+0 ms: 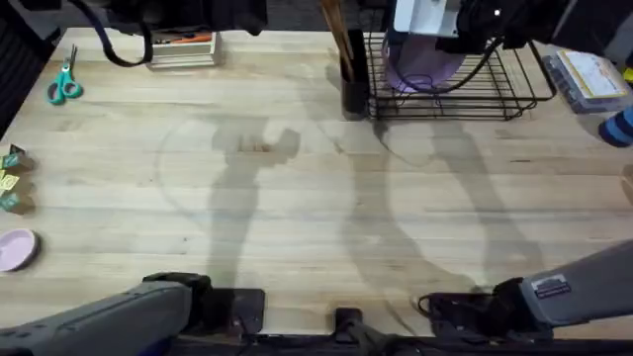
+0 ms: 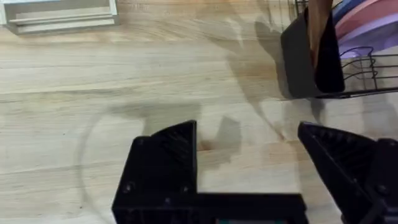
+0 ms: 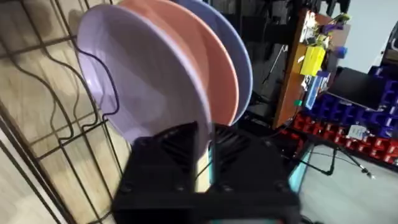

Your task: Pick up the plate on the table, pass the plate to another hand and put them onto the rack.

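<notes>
The counter (image 1: 297, 198) is pale jointed wood, smooth and matt. The plate (image 3: 137, 87) looks like smooth lavender plastic; the rack (image 1: 495, 99) is thin black wire.

**Colours on the table and in the rack**

The plate (image 3: 134, 93) was a plain lavender-purple, unpatterned. Just behind it stood a salmon-pink plate (image 3: 208, 68), and behind that a periwinkle-blue plate (image 3: 233, 56). The rack (image 1: 495, 94) holding them was black wire. The table (image 1: 297, 198) was light wood, with the jointed planks showing as long pale stripes. The right gripper (image 3: 202, 155) and the left gripper (image 2: 249, 168) were black. Near the rack stood a black holder (image 2: 305, 59) with brown sticks inside. At the table's far left corner lay scissors (image 1: 64, 84) with teal handles, and at the left edge a small pink dish (image 1: 15, 249).
</notes>
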Controlling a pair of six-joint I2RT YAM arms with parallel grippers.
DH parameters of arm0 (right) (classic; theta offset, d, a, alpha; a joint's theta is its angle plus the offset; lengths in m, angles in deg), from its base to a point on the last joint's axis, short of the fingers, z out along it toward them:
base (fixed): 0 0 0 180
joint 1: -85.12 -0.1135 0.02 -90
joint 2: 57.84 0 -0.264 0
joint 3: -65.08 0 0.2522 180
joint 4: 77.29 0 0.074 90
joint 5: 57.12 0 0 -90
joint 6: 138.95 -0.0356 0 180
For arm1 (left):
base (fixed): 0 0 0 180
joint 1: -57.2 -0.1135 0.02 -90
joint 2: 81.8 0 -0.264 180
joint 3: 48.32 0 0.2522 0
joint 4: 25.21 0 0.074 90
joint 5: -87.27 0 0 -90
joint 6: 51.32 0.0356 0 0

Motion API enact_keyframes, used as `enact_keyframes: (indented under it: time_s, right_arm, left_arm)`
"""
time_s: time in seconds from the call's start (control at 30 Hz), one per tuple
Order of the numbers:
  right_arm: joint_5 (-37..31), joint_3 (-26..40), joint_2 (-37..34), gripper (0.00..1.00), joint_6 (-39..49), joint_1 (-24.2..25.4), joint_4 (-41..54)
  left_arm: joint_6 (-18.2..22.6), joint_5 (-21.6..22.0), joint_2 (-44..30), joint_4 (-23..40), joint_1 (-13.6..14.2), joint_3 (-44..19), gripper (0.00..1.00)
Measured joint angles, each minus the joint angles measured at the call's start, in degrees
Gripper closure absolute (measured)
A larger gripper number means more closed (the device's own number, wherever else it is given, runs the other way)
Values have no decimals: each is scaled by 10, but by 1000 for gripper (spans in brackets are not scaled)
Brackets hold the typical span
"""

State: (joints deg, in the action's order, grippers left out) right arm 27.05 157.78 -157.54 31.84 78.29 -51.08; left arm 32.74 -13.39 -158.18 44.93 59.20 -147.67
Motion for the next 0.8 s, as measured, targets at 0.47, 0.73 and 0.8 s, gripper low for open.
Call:
enact_keyframes:
  time_s: [0.47,0.73,0.8]
  right_arm:
    - [-2,0,0,9,-2,0,0]
    - [-2,0,1,9,-43,-2,0]
    - [-2,0,5,10,-70,-2,2]
  left_arm:
    - [0,0,0,0,0,0,8]
    - [0,0,0,0,0,0,7]
    - [0,0,0,0,0,0,7]
